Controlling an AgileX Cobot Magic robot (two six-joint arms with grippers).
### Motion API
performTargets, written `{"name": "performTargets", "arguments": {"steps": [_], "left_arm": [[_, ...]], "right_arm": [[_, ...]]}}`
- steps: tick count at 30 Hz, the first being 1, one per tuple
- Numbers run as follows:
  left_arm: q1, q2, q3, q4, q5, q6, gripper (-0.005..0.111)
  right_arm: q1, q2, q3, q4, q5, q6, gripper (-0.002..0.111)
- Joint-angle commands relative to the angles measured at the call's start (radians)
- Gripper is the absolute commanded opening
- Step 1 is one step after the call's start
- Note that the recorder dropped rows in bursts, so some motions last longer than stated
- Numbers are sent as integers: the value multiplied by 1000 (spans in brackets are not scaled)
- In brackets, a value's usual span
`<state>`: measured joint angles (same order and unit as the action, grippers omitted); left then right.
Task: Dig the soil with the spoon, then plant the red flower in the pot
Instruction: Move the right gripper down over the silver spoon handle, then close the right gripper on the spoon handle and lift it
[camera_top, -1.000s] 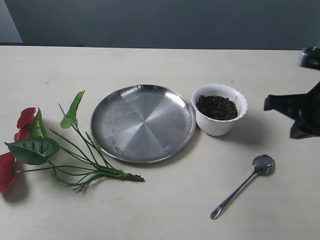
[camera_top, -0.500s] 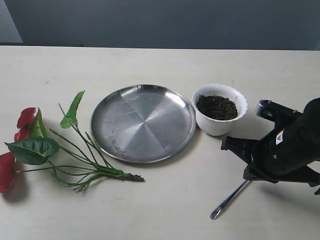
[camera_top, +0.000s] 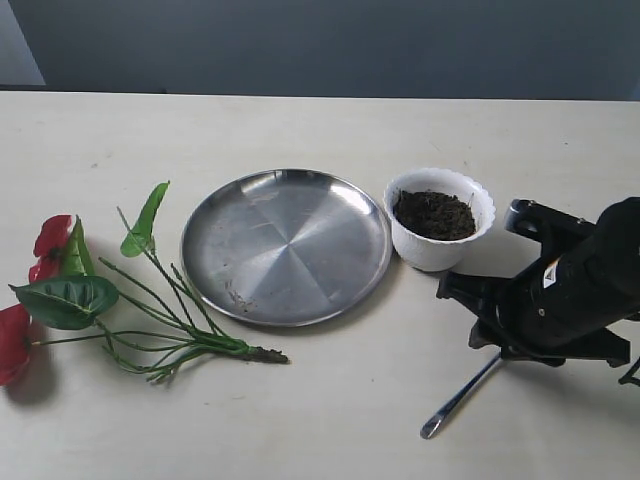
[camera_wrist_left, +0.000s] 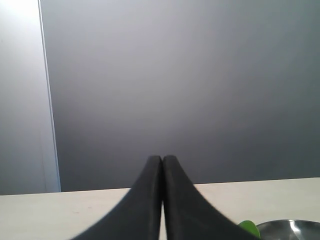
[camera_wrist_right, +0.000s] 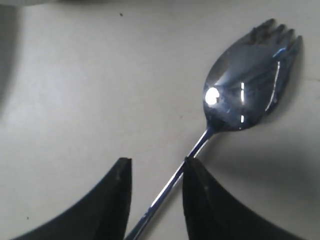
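Observation:
The silver spoon (camera_top: 458, 397) lies on the table at the front right, its handle end poking out below my right arm. In the right wrist view its scalloped bowl (camera_wrist_right: 250, 77) faces up and the thin handle runs between the fingers of my right gripper (camera_wrist_right: 156, 167), which is open and low over it, one fingertip (camera_wrist_right: 192, 167) over the handle. The white pot (camera_top: 439, 218) holds dark soil (camera_top: 434, 213) just behind that arm. The red flower (camera_top: 60, 290) lies flat at the far left. My left gripper (camera_wrist_left: 162, 159) is shut on nothing, held above the table.
A round steel plate (camera_top: 286, 245) sits in the middle, between the flower stems and the pot; its edge (camera_wrist_left: 290, 229) shows in the left wrist view, next to a green leaf tip (camera_wrist_left: 248, 229). A dark wall stands behind the table.
My right arm has swung in from the right edge and come down over the spoon, hiding its bowl in the exterior view. It edged slightly left over the last half second.

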<state>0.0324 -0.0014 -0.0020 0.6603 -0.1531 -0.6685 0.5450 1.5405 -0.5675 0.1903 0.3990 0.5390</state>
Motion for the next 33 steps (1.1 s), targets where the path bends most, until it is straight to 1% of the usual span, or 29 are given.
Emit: {"name": "performTargets", "arguments": {"steps": [1, 3, 4, 10, 11, 31, 32, 33], "left_arm": [[-4, 1, 2, -1, -4, -2, 0], [-7, 1, 2, -1, -3, -2, 0], [-7, 1, 2, -1, -3, -2, 0], [-7, 1, 2, -1, -3, -2, 0], [-7, 1, 2, -1, -3, -2, 0], [-7, 1, 2, -1, -3, -2, 0], [-7, 1, 2, -1, -3, -2, 0], [-7, 1, 2, -1, -3, -2, 0]], "right_arm": [[4, 12, 4, -5, -14, 43, 24], [4, 24, 4, -5, -14, 48, 17], [4, 33, 4, -5, -14, 48, 17], [4, 71, 4, -2, -10, 48, 31], [4, 76, 4, -2, -15, 48, 32], [4, 203, 4, -9, -82, 66, 31], [4, 203, 4, -9, -87, 66, 30], [4, 203, 4, -9, -90, 61, 27]]}}
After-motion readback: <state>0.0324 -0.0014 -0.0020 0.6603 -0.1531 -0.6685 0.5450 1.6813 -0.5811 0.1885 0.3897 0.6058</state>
